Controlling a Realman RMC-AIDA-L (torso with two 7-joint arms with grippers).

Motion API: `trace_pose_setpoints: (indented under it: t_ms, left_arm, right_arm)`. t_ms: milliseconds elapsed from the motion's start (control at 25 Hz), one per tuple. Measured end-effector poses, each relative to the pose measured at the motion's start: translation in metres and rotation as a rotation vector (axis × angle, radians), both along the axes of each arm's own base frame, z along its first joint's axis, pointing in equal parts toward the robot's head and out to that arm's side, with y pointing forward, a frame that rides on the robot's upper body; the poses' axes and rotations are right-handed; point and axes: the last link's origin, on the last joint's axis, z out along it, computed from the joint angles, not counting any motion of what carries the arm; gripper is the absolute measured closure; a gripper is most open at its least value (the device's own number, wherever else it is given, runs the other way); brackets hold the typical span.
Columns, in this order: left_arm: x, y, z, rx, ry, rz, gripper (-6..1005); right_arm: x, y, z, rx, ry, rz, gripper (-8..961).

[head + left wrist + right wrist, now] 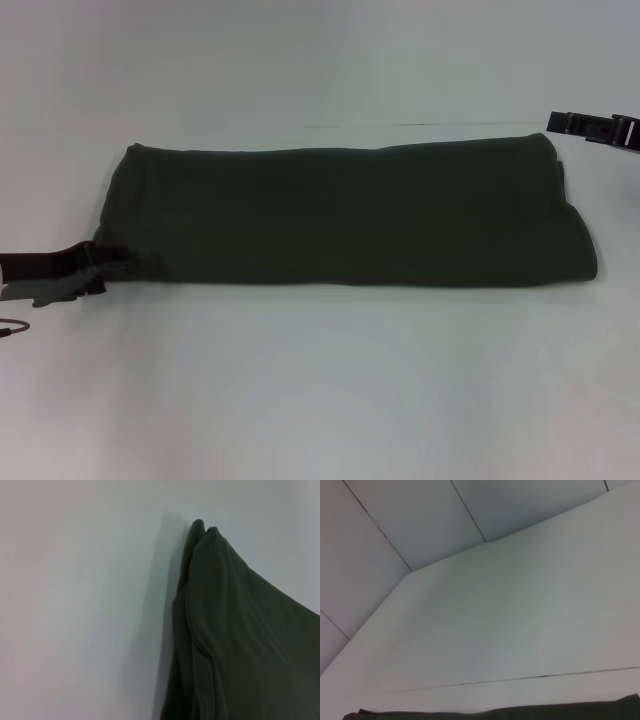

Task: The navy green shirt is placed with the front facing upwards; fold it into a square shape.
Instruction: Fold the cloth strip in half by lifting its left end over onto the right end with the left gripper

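The dark olive-green cotton shirt [350, 215] lies folded into a long band across the white table [320, 390]. The left gripper [100, 262] sits at the band's near left corner, touching the cloth; I cannot tell if it is pinching. The right gripper [590, 126] hangs just beside the far right corner, its fingers hard to make out.

A pale desk [510, 615] fills most of the frame. Along the bottom edge runs a thin dark strip of the navy green shirt [530, 714].
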Motion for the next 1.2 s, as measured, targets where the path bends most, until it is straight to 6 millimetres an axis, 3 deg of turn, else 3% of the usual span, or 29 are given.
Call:
trace_pose_setpoints:
  t_ms: [600, 1200]
  left_arm:
    - [-0.002, 0.007, 0.001, 0.010, 0.046, -0.001, 312]
    - [0.009, 0.016, -0.001, 0.003, 0.046, -0.032, 312]
  right_arm:
    - [0.000, 0.000, -0.001, -0.001, 0.006, -0.003, 87]
    - [0.001, -0.001, -0.002, -0.001, 0.005, -0.008, 89]
